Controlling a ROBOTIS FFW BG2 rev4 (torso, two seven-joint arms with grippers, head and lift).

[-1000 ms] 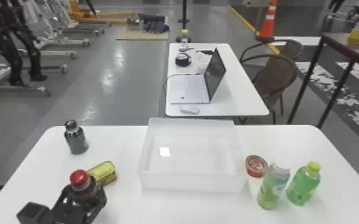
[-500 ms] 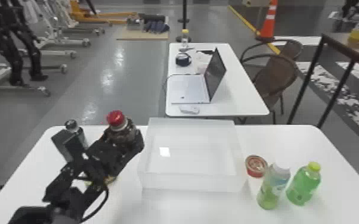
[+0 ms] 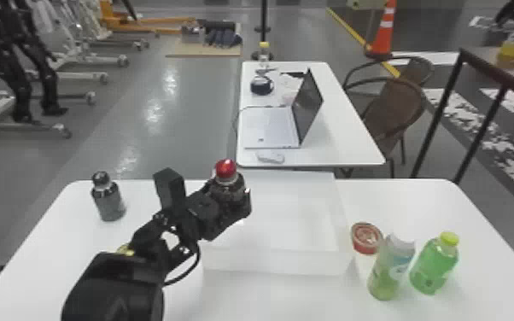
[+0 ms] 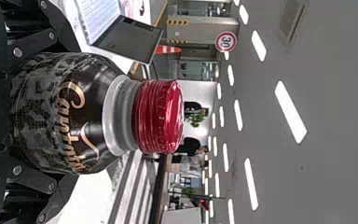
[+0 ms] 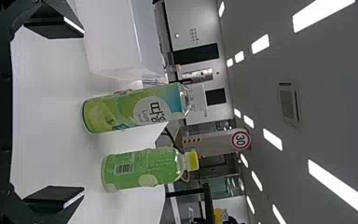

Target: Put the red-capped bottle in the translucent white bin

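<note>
The left pincer (image 3: 231, 200) is closed round the upright red-capped bottle (image 4: 81, 112), gold script on its dark label, overlapping the left of the translucent white bin (image 3: 277, 262) in the head view. The right pincer (image 5: 84, 111) gapes wide, empty. On the bench (image 3: 269, 299), the yellow-capped green bottle (image 5: 142, 169) shows a barcode. Beyond, figures mark a round sign (image 5: 240, 140).

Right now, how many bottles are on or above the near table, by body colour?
Green: 2, the yellow-capped bottle and the pale-topped bottle
Dark: 2, the red-capped bottle and the dark-capped bottle
Total: 4
</note>
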